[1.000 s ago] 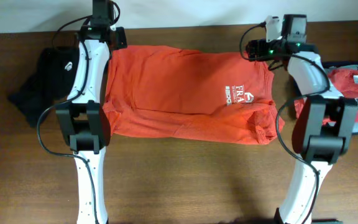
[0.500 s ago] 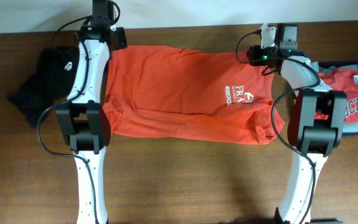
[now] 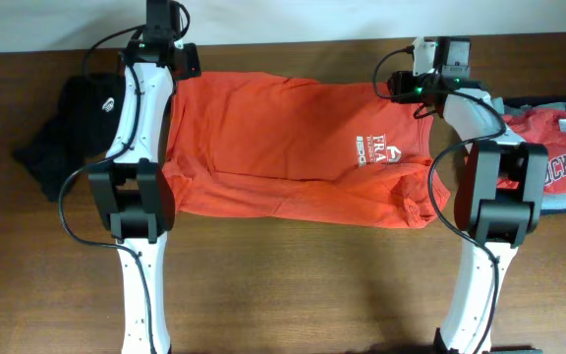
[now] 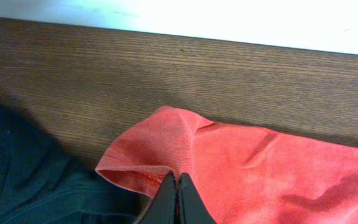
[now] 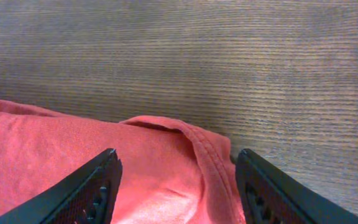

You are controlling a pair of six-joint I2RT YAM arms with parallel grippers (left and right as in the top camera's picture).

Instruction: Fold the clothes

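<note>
The left hand (image 4: 178,182) pinches a corner of the orange-red cloth T-shirt (image 3: 283,147) lying on the brown wooden bench (image 3: 293,285); the right hand (image 5: 176,157) gapes wide over another corner.

The right claw (image 5: 176,155) holds its black fingers (image 5: 95,186) spread wide over a folded, hemmed edge of the orange-red T-shirt (image 5: 55,137), which lies on the brown wooden tabletop (image 5: 197,56).

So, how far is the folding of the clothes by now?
The orange T-shirt lies partly folded. In hand: the left pincer is shut on one far corner, the right pincer open over the other. Left: the remaining folds, then the black garment and the red garment at the sides.
</note>
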